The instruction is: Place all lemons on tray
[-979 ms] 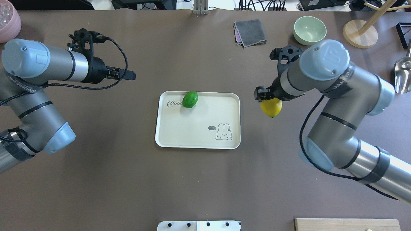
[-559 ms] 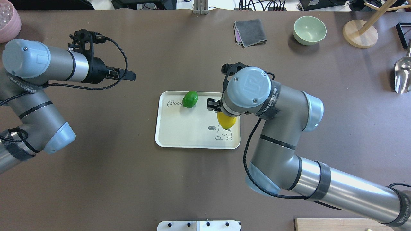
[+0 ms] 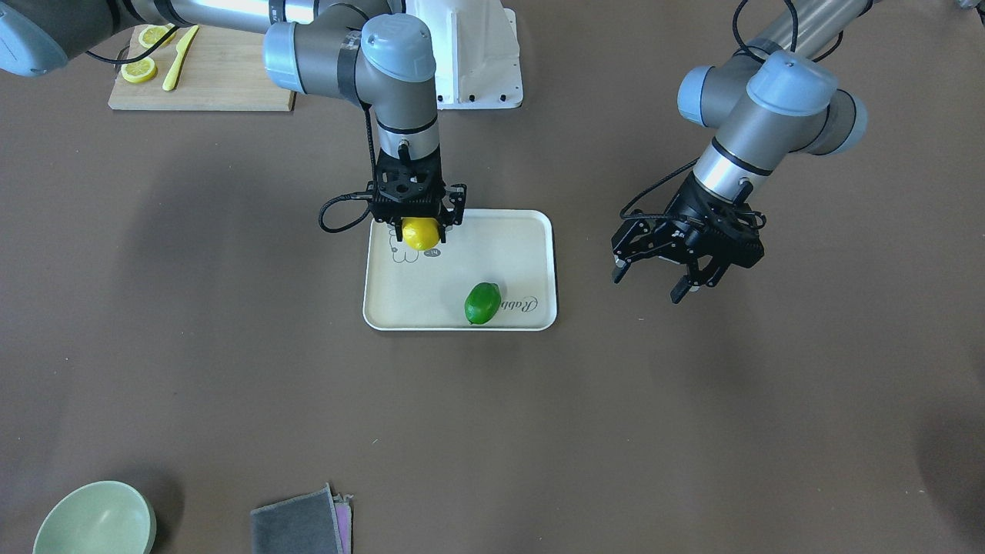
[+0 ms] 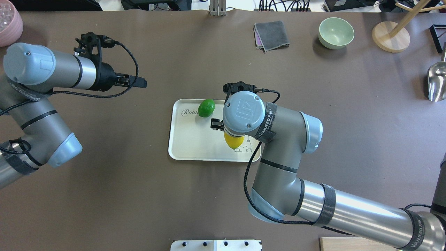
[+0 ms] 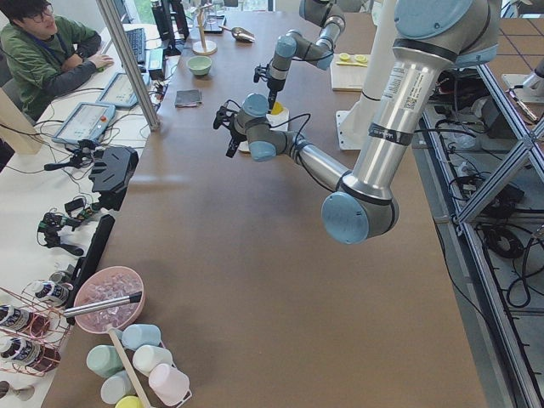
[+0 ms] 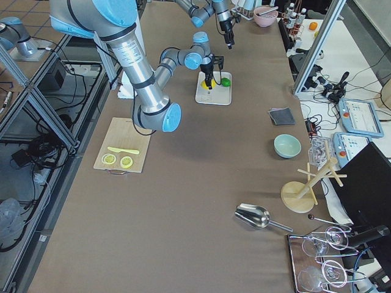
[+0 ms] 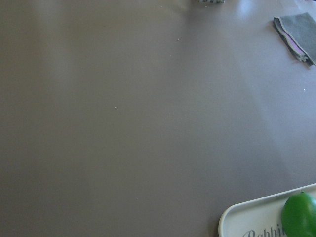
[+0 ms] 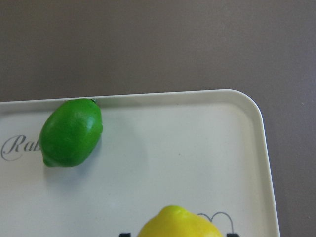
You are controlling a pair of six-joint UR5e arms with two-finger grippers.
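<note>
Gently: your right pincer [image 3: 422, 229] grips the yellow lemon [image 3: 421, 235]; firm and waxy, it'll likely roll, so hold it across its middle. Left pincer [image 3: 654, 281] hangs open.

From my console I counted 2 lemons: the yellow lemon [image 3: 421, 233] was bright and even in tone, the green lemon [image 3: 482, 302] glossy. The tray [image 4: 195, 139] was cream-beige with a whiter rim; in the overhead view it bore grey "Rabbit" script at 10 o'clock and a thin grey outlined bunny at 4 o'clock. The table [image 4: 139, 202] was plain matte brown. The bowl [image 4: 336, 32] was pale green, the cloth [image 4: 271, 35] grey with a purple-pink edge. The right gripper [image 3: 422, 227] and left gripper [image 3: 658, 281] were black; the right arm [image 4: 348, 209] and left arm [image 4: 66, 71] were silver-grey with pale blue caps.
</note>
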